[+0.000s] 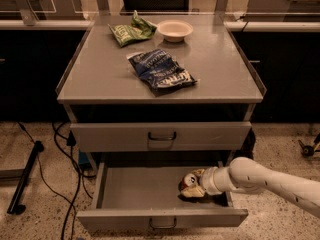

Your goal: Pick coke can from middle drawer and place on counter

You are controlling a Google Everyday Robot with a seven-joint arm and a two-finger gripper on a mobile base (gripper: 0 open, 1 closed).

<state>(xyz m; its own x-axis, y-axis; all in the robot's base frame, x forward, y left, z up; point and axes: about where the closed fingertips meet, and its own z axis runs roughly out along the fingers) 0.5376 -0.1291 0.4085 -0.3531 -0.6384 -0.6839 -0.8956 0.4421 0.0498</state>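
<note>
A grey metal cabinet is seen from above and in front, standing on a speckled floor (40, 219). Its flat tabletop (100, 74) has thin raised rims along the sides and carries 3 things. A crumpled dark blue foil chip bag (162, 73) lies near the middle; its pale lettering cannot be read. A green snack bag (131, 31) lies toward the back, also with print too faint to read. A small white bowl (174, 30) stands just beside the green bag, on its right.

Below the tabletop, 1 closed drawer (120, 136) shows only its flat front panel and a dark bar handle (161, 136). Under it, the middle drawer (135, 191) is pulled out toward the viewer. It is wide and shallow, with most of its grey floor bare.

The coke can (189, 180) is in the right part of this open drawer, near the right wall. Red and a patch of silver show on it, but no brand name or lettering is legible, and how it stands or lies cannot be told.

A pale robot arm (270, 181) reaches in from the lower right, over the drawer's right side. Its gripper (194, 184) is inside the drawer, right at the can. Whether the gripper is clamped on the can or only placed around it cannot be told.

Black cables (65, 154) trail on the floor to the left of the cabinet, beside a dark slanted bar (22, 179). A pale ledge with glass panels (30, 24) runs behind the cabinet.
</note>
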